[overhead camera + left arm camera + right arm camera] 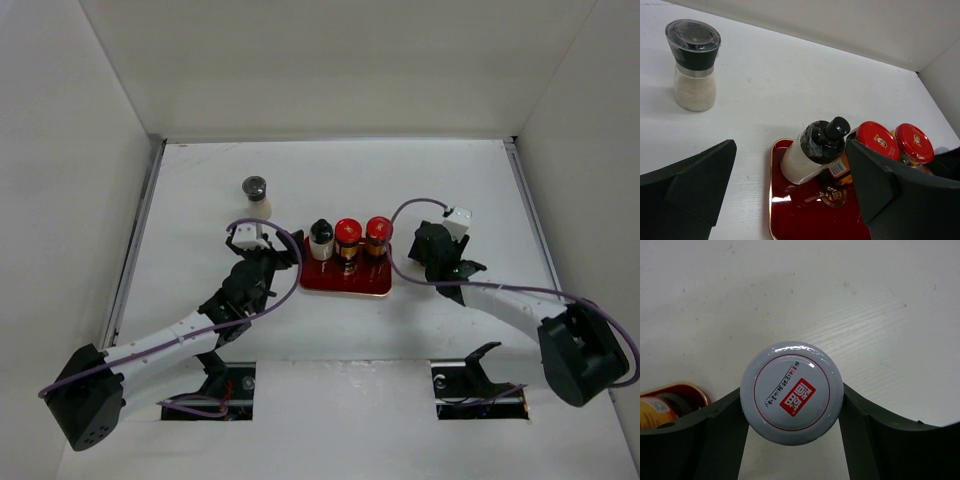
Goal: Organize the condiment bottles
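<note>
Three bottles are stood in a row along the back of the tray (340, 282), close side by side; from L to R they are the black-top bottle (321, 240), a red-cap jar (347, 237) and a 2nd red-cap jar (377, 234); a gold emblem is seen on the tray floor in front of them in the left wrist view.

The grinder (257, 195) is stood upright on the table (450, 180), off the tray, behind and to the L of it, well apart from the others; pale grains are seen in its clear body under a black head.

The white-cap jar (791, 392) is stood on the table just off the tray's R end; in the top view it is hidden under the R gripper (791, 402); in the right wrist view its cap is seen from above, w/ a red square mark inside a thin red ring.

The R gripper's fingers (715, 430) are set either side of this jar, close under the cap rim; contact is hidden by the cap, so whether the jar is clamped can't be told.

The L gripper (790, 150) is held near the tray's L end w/ jaws spread wide; nothing is held; the black-top bottle is framed between the fingers further ahead, not touched.
</note>
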You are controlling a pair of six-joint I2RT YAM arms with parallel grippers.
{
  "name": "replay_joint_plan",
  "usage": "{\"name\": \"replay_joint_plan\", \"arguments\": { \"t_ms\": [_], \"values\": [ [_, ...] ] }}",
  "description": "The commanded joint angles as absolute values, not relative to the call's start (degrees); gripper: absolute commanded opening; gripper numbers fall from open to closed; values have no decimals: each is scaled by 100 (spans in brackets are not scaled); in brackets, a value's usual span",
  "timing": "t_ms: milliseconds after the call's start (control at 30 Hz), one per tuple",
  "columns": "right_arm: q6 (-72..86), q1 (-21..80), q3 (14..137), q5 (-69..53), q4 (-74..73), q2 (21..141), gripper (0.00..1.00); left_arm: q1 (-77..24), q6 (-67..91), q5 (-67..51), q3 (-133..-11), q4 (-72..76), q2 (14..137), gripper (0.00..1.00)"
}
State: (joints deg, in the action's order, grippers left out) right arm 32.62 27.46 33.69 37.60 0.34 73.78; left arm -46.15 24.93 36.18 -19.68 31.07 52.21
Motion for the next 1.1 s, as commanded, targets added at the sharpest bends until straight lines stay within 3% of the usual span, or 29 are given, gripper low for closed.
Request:
{"name": "replay_joint_plan", "arguments": {
  "t_ms": [0,167,300,533,867,933,1067],
  "values": [
    [3410,3141,3217,4112,151,6498,56,-4566,2531,3621,-1995,3270,5124,93],
    [3515,3984,3041,4315,-622,5477,56,-4303,2540,3577,-2030,2980,5019,93],
    [3744,4800,3067,4333,-844,5317,56,-4126,2549,3577,-2048,2848,5010,93],
    [3437,5980,3787,4429,-238,6300,57,-3758,2558,3603,-2223,2550,5168,93],
    [2909,6042,4157,4790,598,7584,59,-3397,2672,3621,-2566,2241,5475,94],
    [2865,6042,4192,4877,606,7795,63,-3292,2672,3630,-2654,2224,5607,94],
    [2892,6103,4193,4983,554,7954,89,-3055,2681,3639,-2961,1934,5932,95]
  ]
}}
